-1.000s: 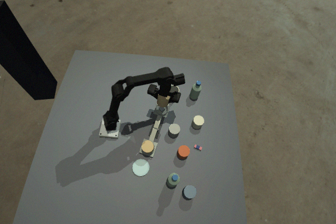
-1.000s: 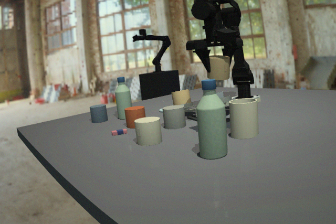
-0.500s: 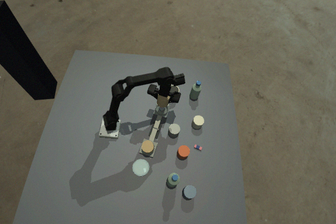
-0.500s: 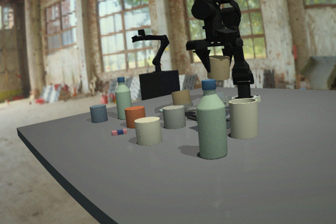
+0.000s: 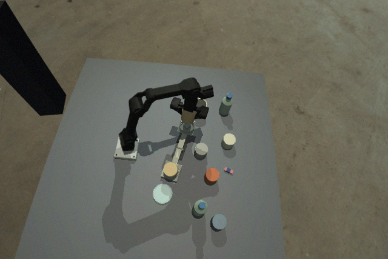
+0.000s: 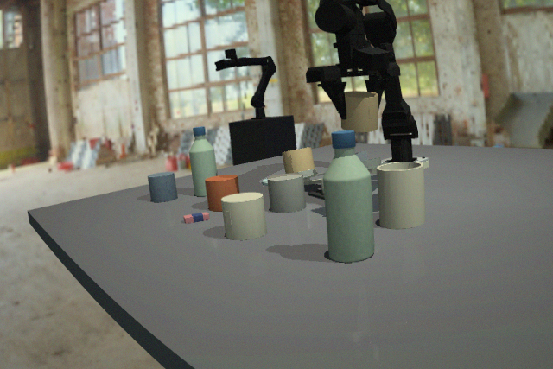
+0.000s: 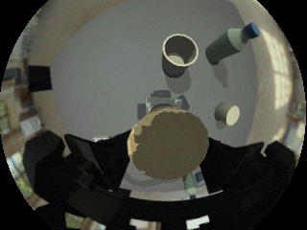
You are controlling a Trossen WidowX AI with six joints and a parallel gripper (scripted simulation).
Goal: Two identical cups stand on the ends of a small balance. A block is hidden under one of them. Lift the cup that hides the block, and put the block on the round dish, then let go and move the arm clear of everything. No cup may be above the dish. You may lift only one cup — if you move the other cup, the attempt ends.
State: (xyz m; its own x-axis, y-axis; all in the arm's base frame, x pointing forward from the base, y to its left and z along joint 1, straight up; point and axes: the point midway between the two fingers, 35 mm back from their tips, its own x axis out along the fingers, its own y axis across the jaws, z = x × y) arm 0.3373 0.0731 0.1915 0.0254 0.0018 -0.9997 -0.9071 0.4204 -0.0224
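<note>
One grey table (image 5: 78,156) carries everything. The black arm (image 5: 162,91) reaches over the far end of the balance (image 5: 179,151). Its gripper (image 6: 360,108) is clamped on a tan cup (image 6: 360,111), held in the air above that end. The second tan cup (image 5: 170,170) stands on the near end of the balance. The pale round dish (image 5: 162,193) lies just beside that near end. The block cannot be made out beneath the raised cup.
</note>
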